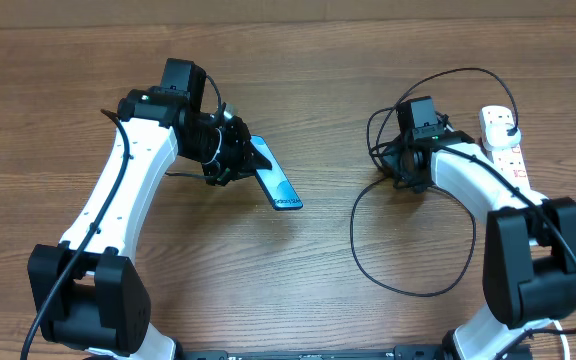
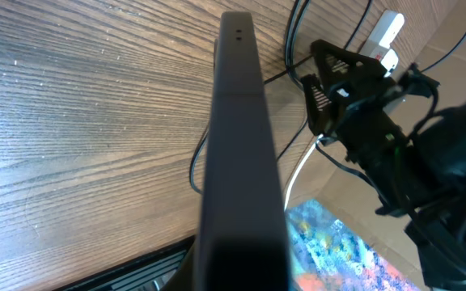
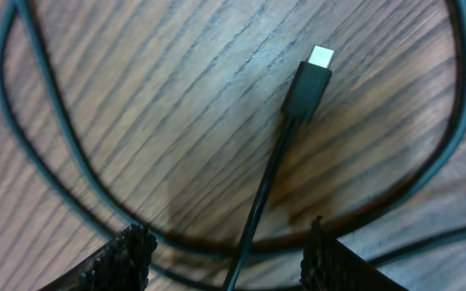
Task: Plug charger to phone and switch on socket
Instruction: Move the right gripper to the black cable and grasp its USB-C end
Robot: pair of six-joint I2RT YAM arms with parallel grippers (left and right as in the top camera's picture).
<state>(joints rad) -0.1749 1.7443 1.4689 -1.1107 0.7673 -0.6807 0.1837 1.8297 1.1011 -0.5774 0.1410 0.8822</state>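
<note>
My left gripper (image 1: 238, 155) is shut on the phone (image 1: 276, 178), holding it tilted above the table with its blue screen up. From the left wrist, the phone (image 2: 237, 145) runs away edge-on as a dark slab and hides the fingers. My right gripper (image 1: 409, 178) hovers low over the charger (image 1: 353, 232), a thin black cable looped on the wood. In the right wrist view the connector tip (image 3: 319, 58) lies flat on the table. Its cable passes between my fingertips (image 3: 129, 246) without touching them, and the right gripper (image 3: 225, 242) is open. The white socket (image 1: 513, 158) lies at the far right.
Cable loops (image 3: 47, 145) curve around the connector on both sides. The right arm (image 2: 379, 121) fills the right of the left wrist view, with the white socket (image 2: 387, 31) behind it and a white cord (image 2: 298, 174) below. A colourful patterned surface (image 2: 338, 246) lies past the table edge.
</note>
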